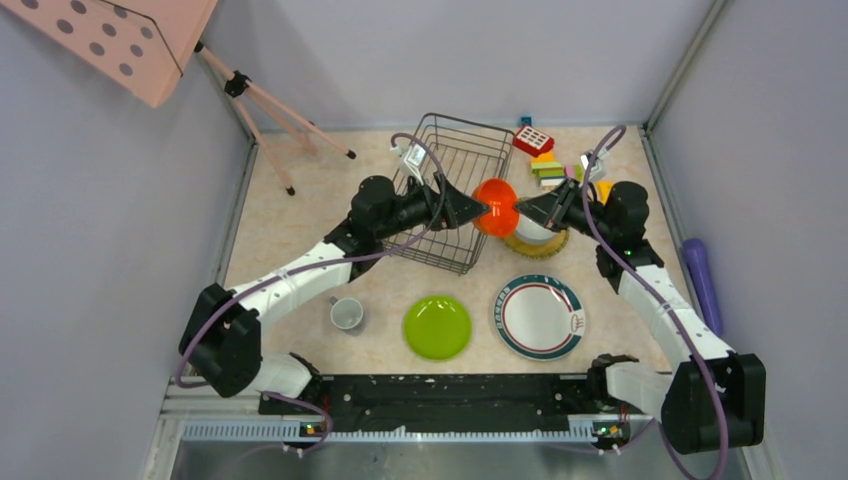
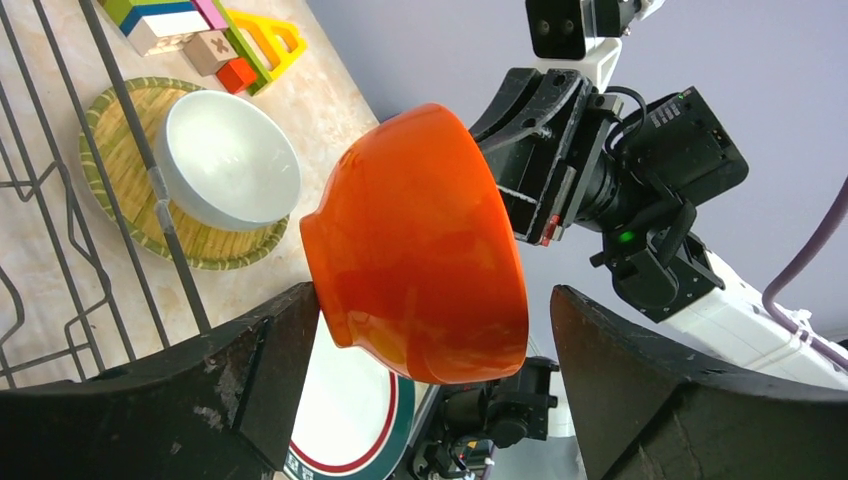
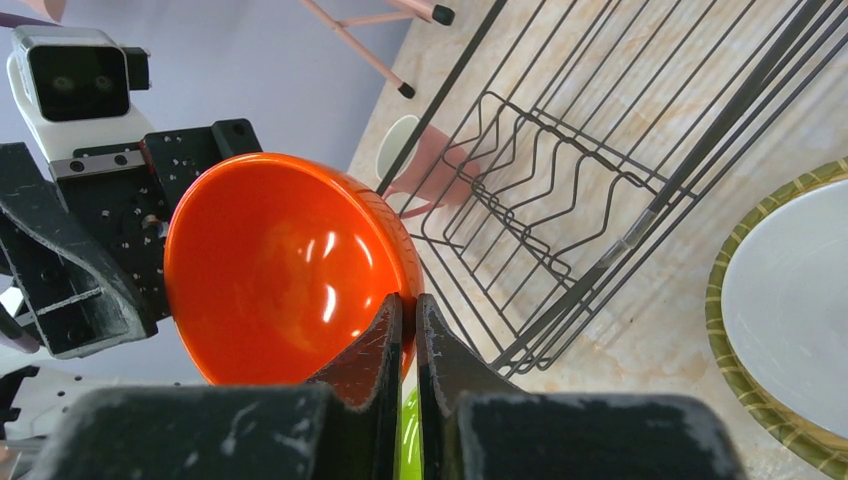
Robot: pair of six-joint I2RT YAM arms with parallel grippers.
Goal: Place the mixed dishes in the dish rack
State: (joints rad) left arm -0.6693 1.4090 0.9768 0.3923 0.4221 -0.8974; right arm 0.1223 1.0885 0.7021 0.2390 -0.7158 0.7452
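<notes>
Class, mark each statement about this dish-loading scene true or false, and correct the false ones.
1. The right claw pinches the rim of the glossy orange bowl. True.
2. The left claw is shut. False: its fingers are spread open on either side of the bowl.
3. The round lime-green plate stands in the dark wire dish rack. False: the plate lies flat on the table, outside the rack.
4. A white ceramic bowl sits on the round woven straw mat. True.

We log the orange bowl (image 1: 494, 206) aloft, tipped on its side, just right of the dark wire dish rack (image 1: 452, 180). A lime-green plate (image 1: 437, 327), a green-red-rimmed white plate (image 1: 539, 316) and an upright whitish cup (image 1: 347, 314) sit nearer us. A white bowl (image 2: 228, 160) rests on the straw mat (image 1: 545, 250).
</notes>
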